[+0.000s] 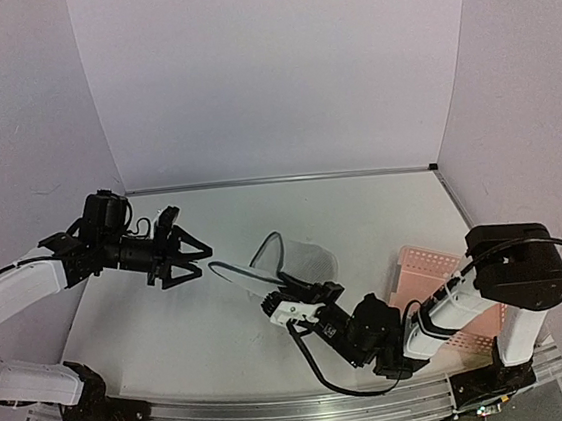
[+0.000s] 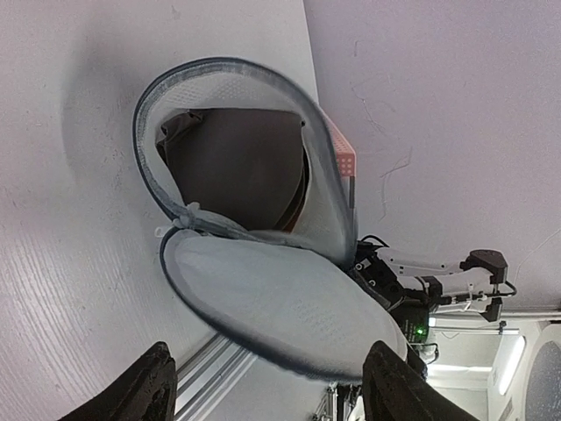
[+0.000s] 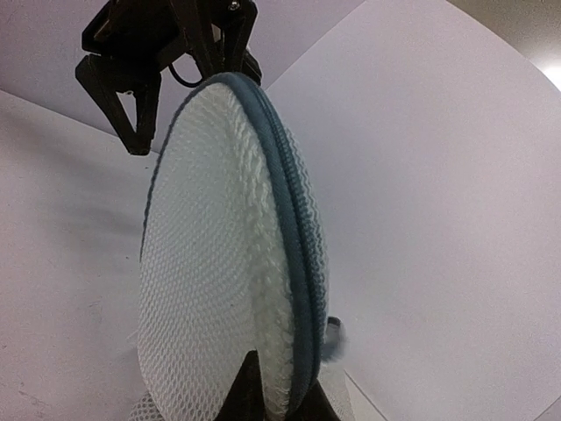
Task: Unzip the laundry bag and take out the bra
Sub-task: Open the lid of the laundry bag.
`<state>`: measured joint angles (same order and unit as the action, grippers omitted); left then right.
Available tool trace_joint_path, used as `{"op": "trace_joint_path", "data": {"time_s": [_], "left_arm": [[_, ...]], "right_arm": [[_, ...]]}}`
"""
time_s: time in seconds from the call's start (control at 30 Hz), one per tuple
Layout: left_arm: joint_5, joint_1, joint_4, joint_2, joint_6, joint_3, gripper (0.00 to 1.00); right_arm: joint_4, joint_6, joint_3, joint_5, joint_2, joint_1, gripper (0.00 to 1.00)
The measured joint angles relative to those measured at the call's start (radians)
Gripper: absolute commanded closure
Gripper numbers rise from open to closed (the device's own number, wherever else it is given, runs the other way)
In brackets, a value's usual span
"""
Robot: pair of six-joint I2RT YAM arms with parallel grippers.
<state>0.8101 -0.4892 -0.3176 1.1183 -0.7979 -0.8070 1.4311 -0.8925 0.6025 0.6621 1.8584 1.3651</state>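
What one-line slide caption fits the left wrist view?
Left pincer open before the unzipped laundry bag, lid swung open, brown fabric inside.

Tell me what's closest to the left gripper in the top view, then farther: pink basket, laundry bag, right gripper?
1. The laundry bag, just right of the left gripper.
2. The right gripper, nearer the front, pinching the bag's edge.
3. The pink basket, far right.

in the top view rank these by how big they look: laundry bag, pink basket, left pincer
1. laundry bag and pink basket: they look about alike, and the right arm hides part of the basket, so no ranking.
2. left pincer: smallest.
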Motion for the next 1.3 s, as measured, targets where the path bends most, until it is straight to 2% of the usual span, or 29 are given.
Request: {"op": "trace_joint_path", "data": {"time_s": [0.13, 0.5, 0.8, 0.93, 1.07, 1.3], "left_arm": [[0.0, 0.0, 0.018, 0.0, -0.013, 0.01, 0.26], [0.005, 0.0, 0.058, 0.016, -0.021, 0.023, 0.26], [0.007, 0.0, 0.082, 0.018, -0.023, 0.046, 0.26], [0.007, -0.001, 0.094, 0.031, -0.023, 0.057, 0.26], [0.007, -0.001, 0.102, 0.04, -0.023, 0.068, 0.26], [0.007, -0.003, 0.121, 0.062, -0.023, 0.07, 0.26]], "right_arm": [[0.041, -0.029, 0.008, 0.007, 0.016, 0.006, 0.8], [0.079, -0.041, 0.008, 0.016, 0.023, 0.022, 0.72], [0.09, -0.025, -0.015, 0.027, 0.023, 0.063, 0.52], [0.091, -0.011, -0.05, 0.035, 0.022, 0.094, 0.46], [0.023, 0.037, -0.1, 0.036, -0.014, 0.113, 0.45], [-0.235, 0.192, -0.143, 0.019, -0.216, 0.119, 0.39]]}}
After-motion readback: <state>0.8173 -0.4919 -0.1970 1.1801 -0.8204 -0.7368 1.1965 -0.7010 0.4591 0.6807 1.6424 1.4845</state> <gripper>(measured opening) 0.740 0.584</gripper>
